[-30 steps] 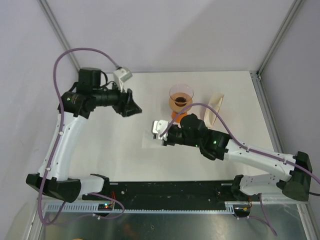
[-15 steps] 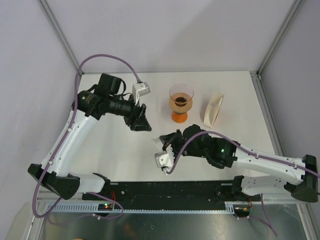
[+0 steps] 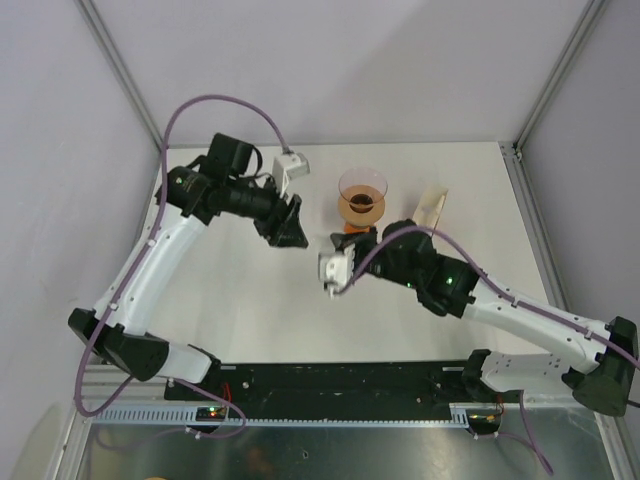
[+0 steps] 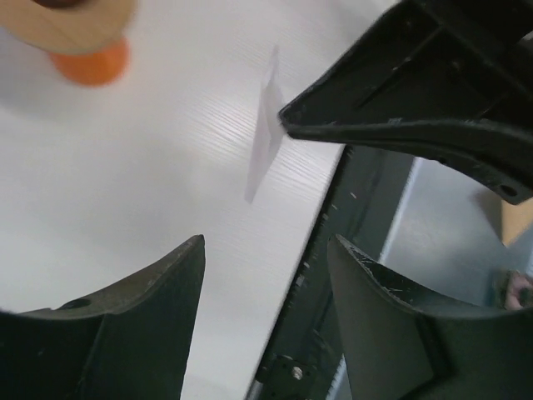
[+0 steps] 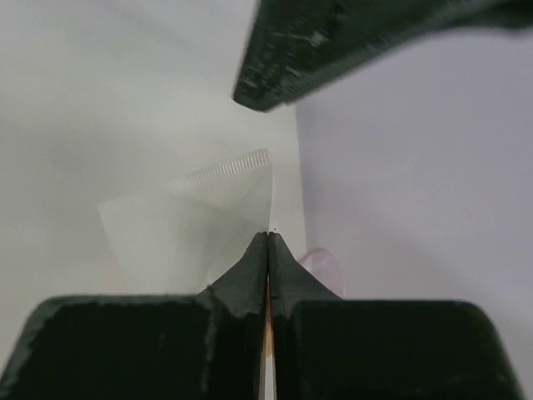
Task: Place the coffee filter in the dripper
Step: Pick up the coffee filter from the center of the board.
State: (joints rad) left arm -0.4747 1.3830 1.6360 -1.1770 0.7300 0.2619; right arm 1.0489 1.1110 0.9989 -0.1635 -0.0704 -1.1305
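My right gripper [image 5: 268, 236] is shut on the coffee filter [image 5: 191, 225], a thin white paper fan with a ribbed edge. It holds the filter off the table. In the top view the right gripper [image 3: 348, 245] is just left of and below the dripper [image 3: 362, 192], a clear pinkish funnel standing on an orange-based glass beaker [image 3: 357, 233]. The left wrist view shows the filter [image 4: 266, 125] edge-on under the right gripper's fingers [image 4: 416, 92]. My left gripper [image 4: 266, 250] is open and empty, and hovers [image 3: 287, 223] close to the left of the filter.
A cream bundle of filters [image 3: 430, 215] lies on the table [image 3: 230, 300] right of the dripper. The black rail [image 3: 340, 380] runs along the table's near edge. A metal frame post [image 3: 515, 150] stands at the back right corner.
My right gripper has swung from low near the front edge up towards the dripper, carrying the filter. My left gripper has moved right, closer to the dripper and the filter.
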